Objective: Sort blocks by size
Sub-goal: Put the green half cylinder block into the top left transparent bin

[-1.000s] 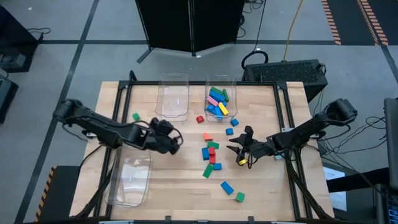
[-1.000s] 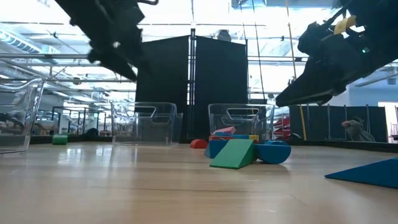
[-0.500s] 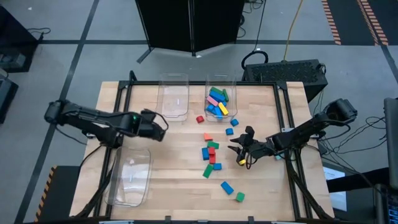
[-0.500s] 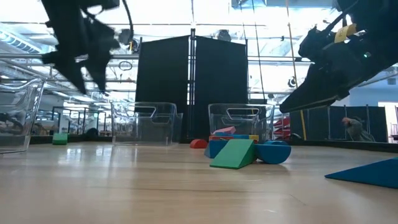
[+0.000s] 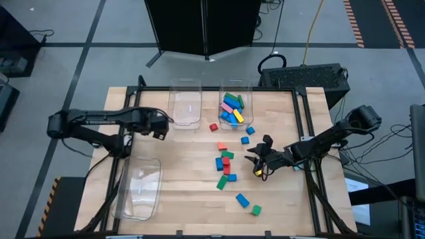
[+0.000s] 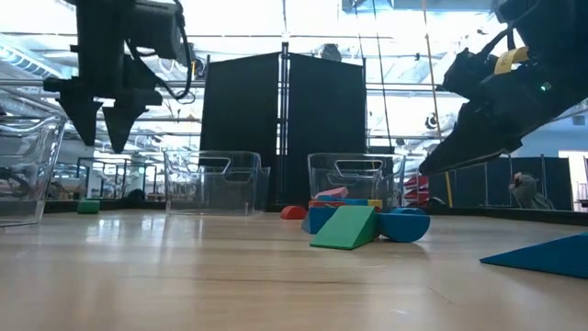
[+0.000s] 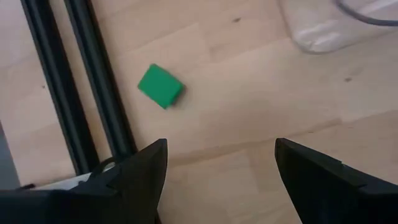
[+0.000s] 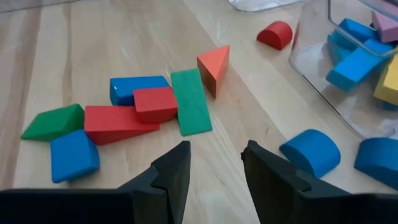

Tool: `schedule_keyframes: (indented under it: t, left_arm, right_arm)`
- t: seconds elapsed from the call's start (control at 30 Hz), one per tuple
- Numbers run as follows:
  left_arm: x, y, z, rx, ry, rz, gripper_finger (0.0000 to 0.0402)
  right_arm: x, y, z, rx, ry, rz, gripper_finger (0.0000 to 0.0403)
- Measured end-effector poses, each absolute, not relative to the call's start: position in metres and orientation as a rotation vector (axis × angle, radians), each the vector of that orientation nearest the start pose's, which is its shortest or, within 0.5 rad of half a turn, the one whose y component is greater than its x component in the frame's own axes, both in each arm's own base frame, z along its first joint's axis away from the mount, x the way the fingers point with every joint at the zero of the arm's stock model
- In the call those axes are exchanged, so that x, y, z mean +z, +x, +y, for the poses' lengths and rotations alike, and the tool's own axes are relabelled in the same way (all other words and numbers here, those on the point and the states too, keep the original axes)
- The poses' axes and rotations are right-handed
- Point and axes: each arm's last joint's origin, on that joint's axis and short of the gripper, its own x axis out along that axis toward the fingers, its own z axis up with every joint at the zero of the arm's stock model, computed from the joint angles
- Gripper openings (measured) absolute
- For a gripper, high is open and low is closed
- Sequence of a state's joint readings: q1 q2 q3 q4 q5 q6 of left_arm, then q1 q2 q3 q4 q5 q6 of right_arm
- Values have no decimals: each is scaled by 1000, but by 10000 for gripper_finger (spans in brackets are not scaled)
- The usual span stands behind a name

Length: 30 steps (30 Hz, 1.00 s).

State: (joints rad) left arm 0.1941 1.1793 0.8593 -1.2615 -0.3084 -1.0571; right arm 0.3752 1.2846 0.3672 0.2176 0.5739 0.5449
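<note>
Several blocks lie loose mid-table: a cluster (image 5: 224,166) of red, blue, green and orange pieces (image 8: 149,102), a red one (image 5: 213,127), two blue ones (image 5: 247,135), and a blue and a green one (image 5: 247,204) nearer the front. More blocks fill a clear bin (image 5: 232,109). A lone green block (image 7: 160,86) lies flat by the table's left rail. My left gripper (image 7: 217,168) hovers open above and beside it, pointing down (image 6: 103,142). My right gripper (image 5: 254,157) hangs open right of the cluster, nothing between its fingers (image 8: 214,165).
An empty clear bin (image 5: 184,106) stands at the back beside the filled one, and another empty bin (image 5: 139,189) sits at the front left. Black frame rails (image 7: 93,93) run along the table's left edge, close to the green block.
My left gripper has swung from mid-table toward the far left, over the lone green block, and has tipped and rolled until it points nearly straight down. Its fingers have stayed open. The blocks have not moved.
</note>
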Motion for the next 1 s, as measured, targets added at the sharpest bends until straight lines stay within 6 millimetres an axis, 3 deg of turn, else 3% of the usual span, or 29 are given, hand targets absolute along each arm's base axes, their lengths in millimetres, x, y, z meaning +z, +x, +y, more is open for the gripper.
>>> schedule_keyframes:
  t: [0.43,0.7,1.0]
  left_arm:
    - [231,148,83,1205,-890,1268,297]
    - [230,143,106,1232,-935,1195,297]
    - [211,141,132,1238,-1003,1307,297]
  right_arm:
    - [137,200,68,-332,202,574,141]
    - [137,198,72,-315,195,574,141]
    - [137,197,74,-309,192,579,141]
